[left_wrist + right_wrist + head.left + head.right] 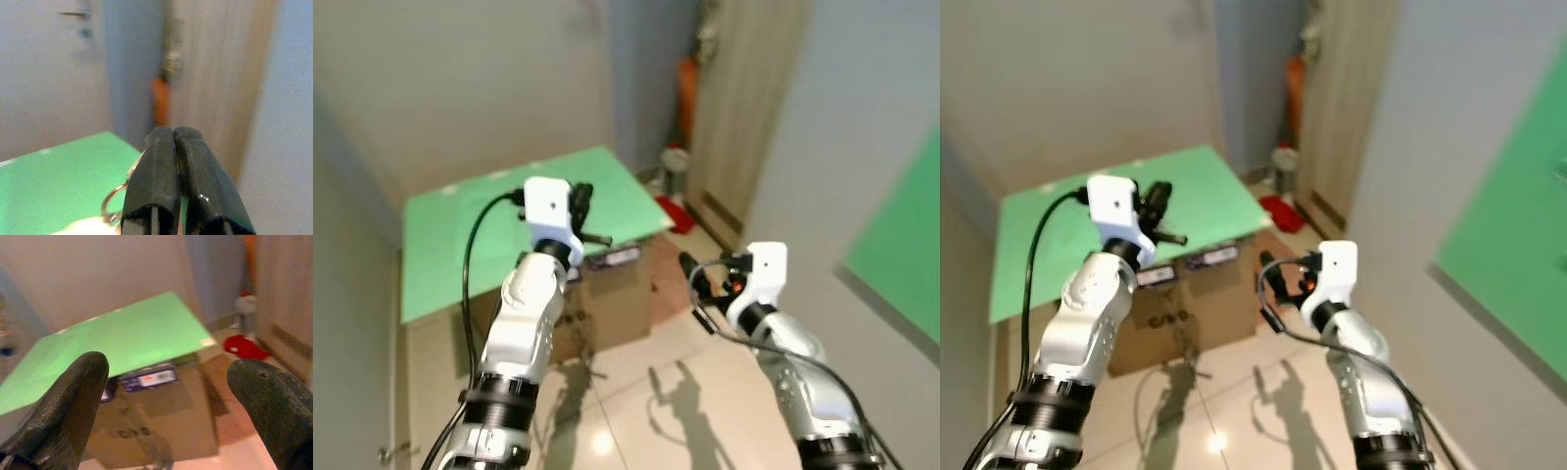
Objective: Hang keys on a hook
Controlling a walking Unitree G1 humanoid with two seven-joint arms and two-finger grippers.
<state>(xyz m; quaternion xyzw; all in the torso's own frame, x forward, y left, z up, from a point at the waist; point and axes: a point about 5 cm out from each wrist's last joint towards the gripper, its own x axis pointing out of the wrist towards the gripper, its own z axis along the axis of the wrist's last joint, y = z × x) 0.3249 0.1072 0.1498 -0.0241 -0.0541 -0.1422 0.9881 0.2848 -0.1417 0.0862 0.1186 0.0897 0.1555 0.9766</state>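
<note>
While my left gripper (177, 181) has its black fingers pressed together on the silver key ring (113, 198), which hangs beside them, I see no hook; my right gripper (166, 401) is wide apart, empty.

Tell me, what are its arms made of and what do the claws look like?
Both arms are silvery-white and rounded, with black ribbed collars near the base. Each wrist carries a white boxy block, and a black cable loops from it along the arm. The left claw and right claw each have two long, glossy black fingers.
</note>
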